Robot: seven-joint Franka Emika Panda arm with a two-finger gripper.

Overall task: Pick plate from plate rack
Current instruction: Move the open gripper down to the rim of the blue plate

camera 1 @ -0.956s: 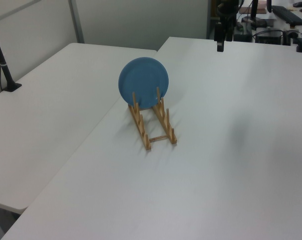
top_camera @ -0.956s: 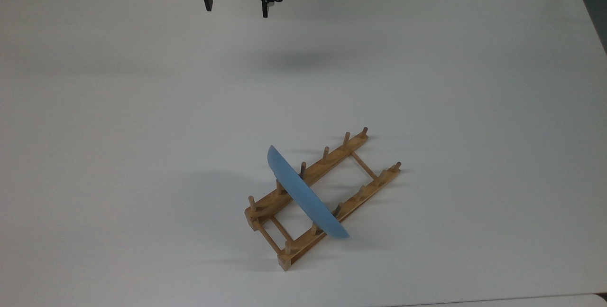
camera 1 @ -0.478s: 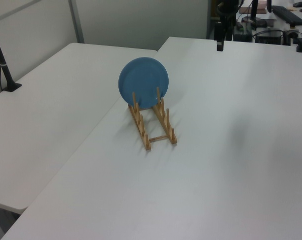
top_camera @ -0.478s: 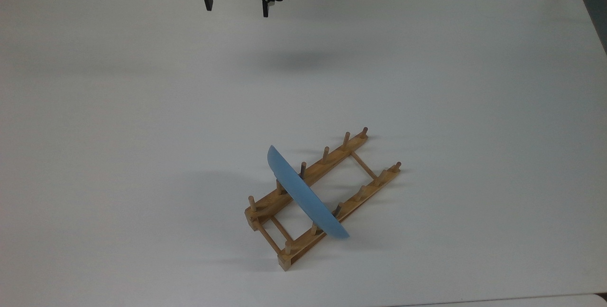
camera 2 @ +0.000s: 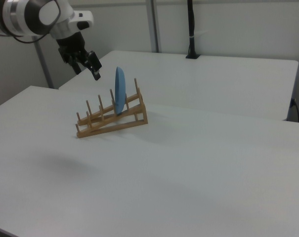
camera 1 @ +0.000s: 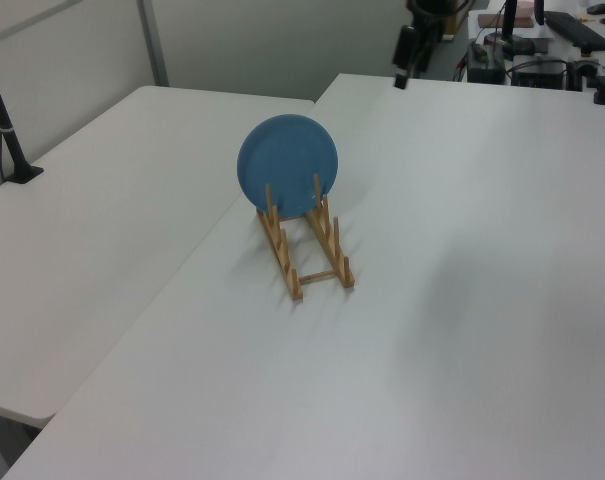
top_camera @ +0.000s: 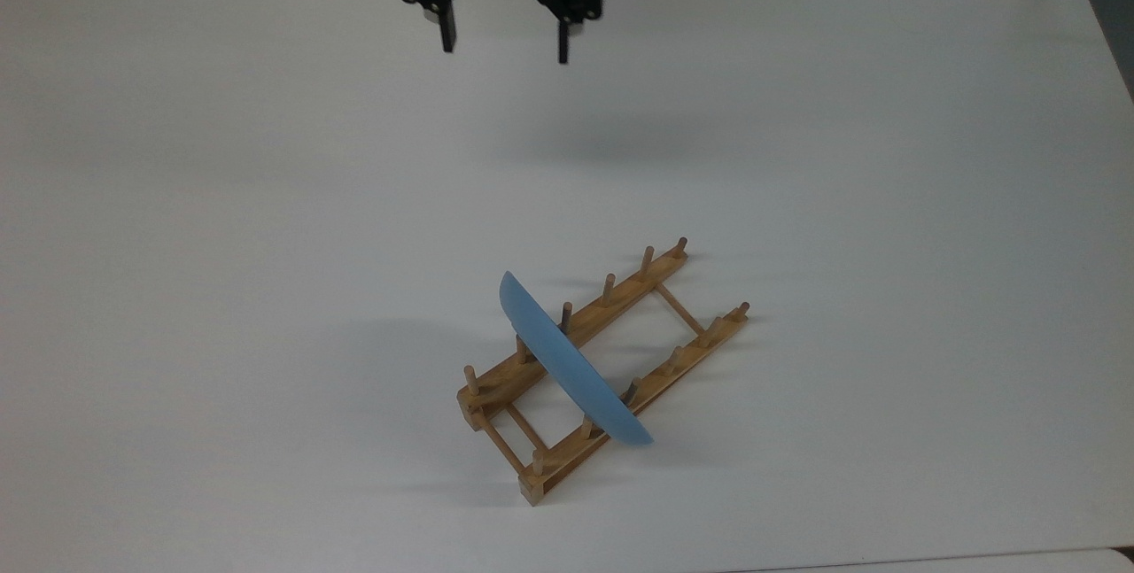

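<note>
- plate rack sits on the white table, one end raised, per the right view
- plate stands on edge in the rack, slotted between pegs close to the raised end, leaning slightly on them
- gripper hangs in the air well apart from the rack, toward the table's far edge in the top view
- fingers spread wide, holding nothing
- plate untouched

The top view looked steeply down from high up. The left and right views faced across the table from different sides, sharing the plate rack.
</note>
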